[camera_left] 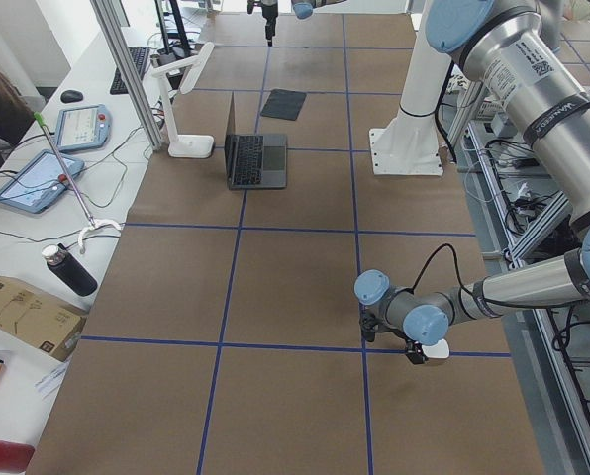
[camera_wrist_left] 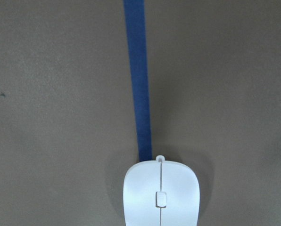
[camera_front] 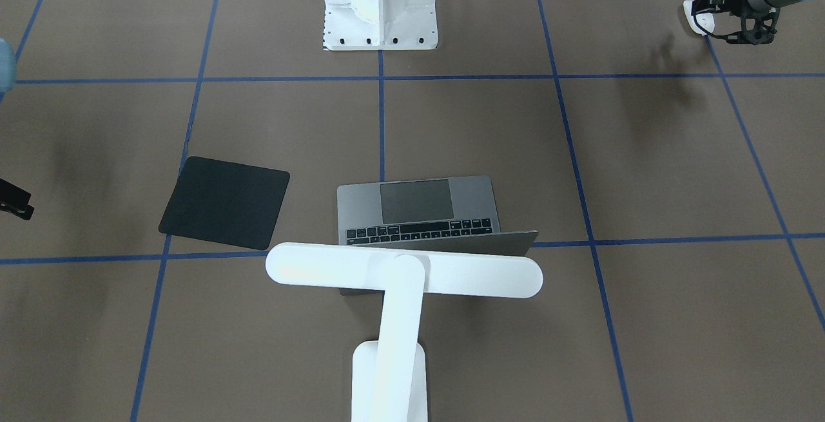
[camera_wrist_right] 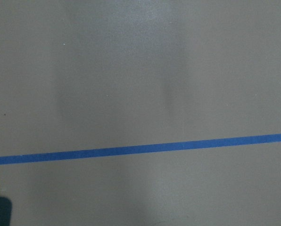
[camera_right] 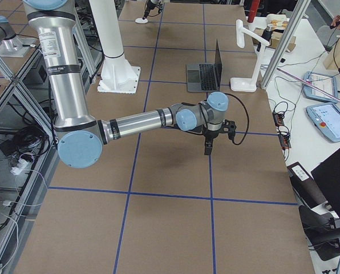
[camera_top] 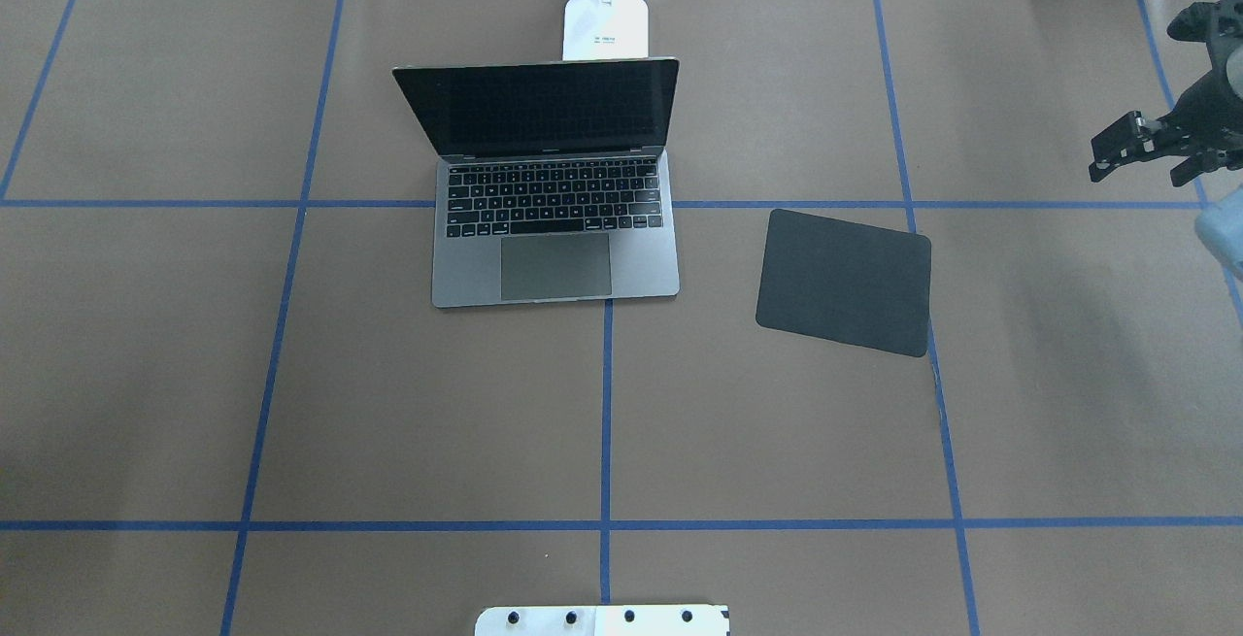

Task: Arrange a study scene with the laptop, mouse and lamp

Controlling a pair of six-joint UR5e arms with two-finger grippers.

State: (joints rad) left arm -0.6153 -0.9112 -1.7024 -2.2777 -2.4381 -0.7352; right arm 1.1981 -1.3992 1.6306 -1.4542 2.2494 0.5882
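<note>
The grey laptop [camera_top: 554, 228] stands open at the table's far middle, screen facing the robot. Behind it is the white lamp [camera_front: 403, 270], its bar head over the lid and its base [camera_top: 606, 26] at the far edge. The white mouse [camera_wrist_left: 160, 197] lies on a blue tape line at the table's left end. My left gripper [camera_front: 706, 19] is open above the mouse [camera_front: 699, 21], not touching it. My right gripper [camera_top: 1138, 170] hangs open above the right end, holding nothing.
A black mouse pad [camera_top: 843, 282] lies flat to the right of the laptop, slightly turned. The white bolted pedestal [camera_front: 380, 3] stands at the robot's edge. Tablets, a bottle and boxes sit on the side bench [camera_left: 38, 188] beyond the far edge.
</note>
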